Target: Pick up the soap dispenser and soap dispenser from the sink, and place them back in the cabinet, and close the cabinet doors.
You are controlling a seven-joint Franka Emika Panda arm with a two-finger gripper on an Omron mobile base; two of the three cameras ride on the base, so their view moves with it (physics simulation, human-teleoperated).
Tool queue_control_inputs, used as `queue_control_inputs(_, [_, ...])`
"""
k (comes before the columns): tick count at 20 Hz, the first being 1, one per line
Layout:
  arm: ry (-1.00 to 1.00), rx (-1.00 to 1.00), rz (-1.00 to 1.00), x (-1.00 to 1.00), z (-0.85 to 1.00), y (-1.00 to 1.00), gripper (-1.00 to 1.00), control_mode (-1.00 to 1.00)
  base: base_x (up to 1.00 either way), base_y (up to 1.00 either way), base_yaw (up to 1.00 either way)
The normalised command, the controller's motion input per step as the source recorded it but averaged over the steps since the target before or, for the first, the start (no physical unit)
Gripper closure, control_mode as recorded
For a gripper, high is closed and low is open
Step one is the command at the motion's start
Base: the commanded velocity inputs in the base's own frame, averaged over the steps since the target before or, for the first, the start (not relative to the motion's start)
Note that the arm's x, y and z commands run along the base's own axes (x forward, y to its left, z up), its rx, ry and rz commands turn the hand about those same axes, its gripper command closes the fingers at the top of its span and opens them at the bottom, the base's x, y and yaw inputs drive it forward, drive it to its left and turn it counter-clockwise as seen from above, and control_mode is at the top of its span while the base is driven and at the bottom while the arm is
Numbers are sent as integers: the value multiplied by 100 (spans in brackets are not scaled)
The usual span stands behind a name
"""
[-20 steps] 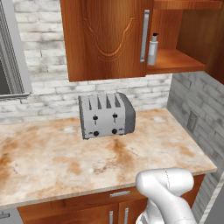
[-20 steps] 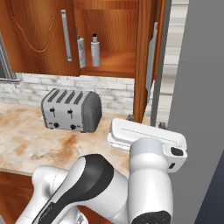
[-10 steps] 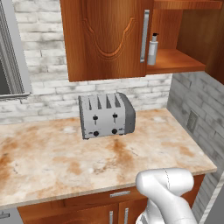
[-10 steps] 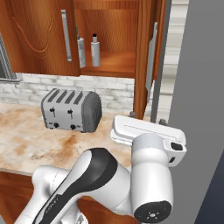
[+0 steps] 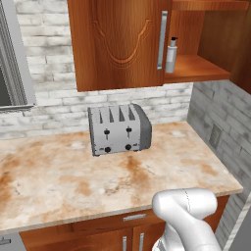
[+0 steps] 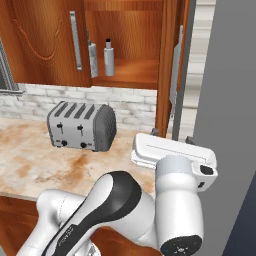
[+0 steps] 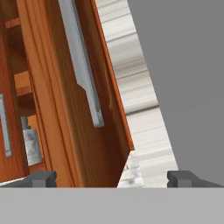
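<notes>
Both soap dispensers stand on the shelf of the cabinet [image 6: 135, 75]: the marbled one [image 6: 93, 59] [image 7: 31, 144] and the slim white one with a black top [image 6: 108, 57] [image 5: 170, 56]. The left cabinet door [image 5: 117, 44] covers the left half. The right cabinet door [image 6: 170, 65] [image 7: 57, 109] is swung out, its long silver handle [image 7: 83, 65] close ahead of my hand. My gripper [image 6: 171, 136] [image 7: 111, 178] is open and empty, low beside that door's outer face. The sink is out of view.
A grey four-slot toaster [image 5: 120, 130] [image 6: 82, 125] stands on the marbled counter [image 5: 59, 181] against the white brick wall. A tall grey panel [image 6: 225, 100] rises close on the right of my hand. Wooden drawer fronts [image 5: 127, 223] run below the counter edge.
The arm's lower links have turned a little while the hand has moved a little to the right, and the right door has swung further open with it. The jaws have remained wide apart.
</notes>
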Motion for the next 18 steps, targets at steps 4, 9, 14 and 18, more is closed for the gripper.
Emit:
queue_control_inputs(4, [-2,0,5,43,-26,5,-100,-100,0,0,0])
queue_control_inputs(9, [-3,0,8,65,-27,21,-100,-100,0,0,0])
queue_control_inputs(14, [-4,-1,4,67,-18,36,-100,-100,0,0,0])
queue_control_inputs(18, [-7,-3,0,63,-12,46,-100,-100,0,0,0])
